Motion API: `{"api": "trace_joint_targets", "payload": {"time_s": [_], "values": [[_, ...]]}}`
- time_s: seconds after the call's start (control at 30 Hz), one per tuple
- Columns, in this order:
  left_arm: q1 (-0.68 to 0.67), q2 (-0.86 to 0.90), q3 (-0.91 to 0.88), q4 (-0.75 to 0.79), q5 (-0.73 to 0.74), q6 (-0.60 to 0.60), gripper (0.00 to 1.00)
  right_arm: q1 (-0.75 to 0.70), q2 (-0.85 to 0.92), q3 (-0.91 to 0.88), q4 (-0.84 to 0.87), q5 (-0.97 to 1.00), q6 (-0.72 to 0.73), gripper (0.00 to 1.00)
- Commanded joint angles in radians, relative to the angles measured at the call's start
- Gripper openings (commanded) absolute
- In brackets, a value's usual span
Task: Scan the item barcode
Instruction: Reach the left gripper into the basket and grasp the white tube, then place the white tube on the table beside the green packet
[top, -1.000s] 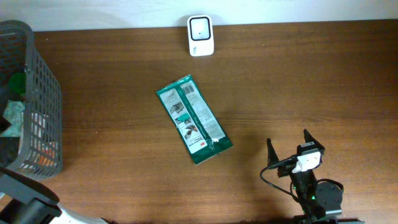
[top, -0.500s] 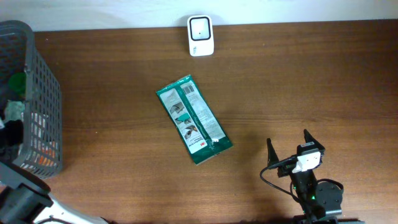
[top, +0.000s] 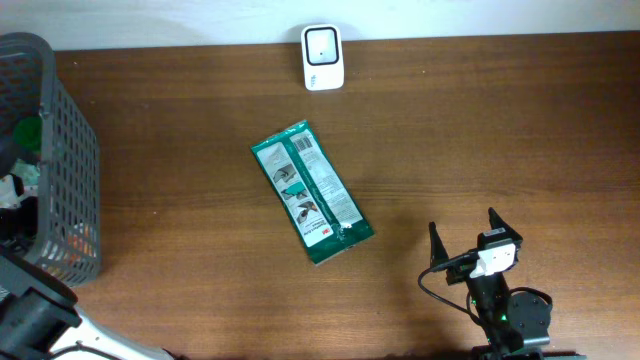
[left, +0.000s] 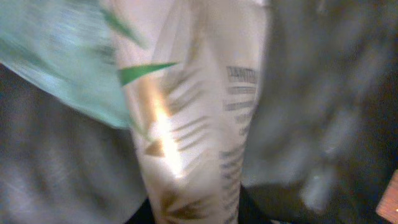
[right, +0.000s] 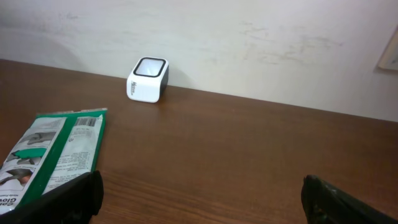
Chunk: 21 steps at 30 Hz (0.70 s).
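Table (top: 500, 120), brown wood.
Far left: dark mesh basket (top: 70, 150) with mixed goods inside.
Left hand (top: 14, 203): down inside the basket. Its camera is filled by a blurred white pouch (left: 186, 124) with gold leaf print. The fingers are closing on it.
Centre: green packet (top: 312, 192), flat on the table, diagonal, barcode side up.
Far edge: white scanner (top: 323, 57), well apart from the packet.
Right: right hand (top: 462, 222), fingers spread apart, holding nothing, near the front edge.

Overhead looks straight down at the bench (top: 480, 130); right wrist skims low across it, sharing the scanner (top: 323, 57); left wrist is a blurred close-up.
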<state>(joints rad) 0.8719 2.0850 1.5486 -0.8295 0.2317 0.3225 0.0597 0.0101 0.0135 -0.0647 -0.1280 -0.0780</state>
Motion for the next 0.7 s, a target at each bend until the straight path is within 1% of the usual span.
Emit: {"api": "trace_joint_targets", "payload": {"time_s": [0.0,0.03,0.1,0.17,0.23,0.3,0.43,0.57,0.67], "values": [[0.002,0.052,-0.013,-0.007,-0.037,-0.022,0.04,0.005,-0.007,-0.008,0.0,0.002,0.008,0.98],[0.002,0.05,-0.006,-0.014,-0.037,-0.023,0.01,0.005,-0.007,-0.008,0.0,0.002,0.008,0.98],[0.002,0.044,0.01,-0.025,-0.037,-0.031,0.0,0.005,-0.007,-0.008,0.0,0.002,0.008,0.98],[0.002,0.03,0.043,-0.04,-0.035,-0.079,0.0,0.005,-0.007,-0.008,0.0,0.002,0.008,0.98],[0.001,0.008,0.091,-0.073,0.01,-0.087,0.0,0.005,-0.007,-0.008,0.0,0.002,0.008,0.98],[0.001,-0.029,0.149,-0.104,0.091,-0.087,0.0,0.005,-0.007,-0.008,0.0,0.002,0.008,0.98],[-0.002,-0.149,0.298,-0.138,0.19,-0.142,0.0,0.005,-0.007,-0.008,0.0,0.002,0.008,0.98],[-0.026,-0.29,0.436,-0.133,0.199,-0.151,0.0,0.005,-0.007,-0.008,0.0,0.002,0.008,0.98],[-0.07,-0.384,0.522,-0.129,0.2,-0.187,0.0,0.005,-0.007,-0.008,0.0,0.002,0.008,0.98]]}}
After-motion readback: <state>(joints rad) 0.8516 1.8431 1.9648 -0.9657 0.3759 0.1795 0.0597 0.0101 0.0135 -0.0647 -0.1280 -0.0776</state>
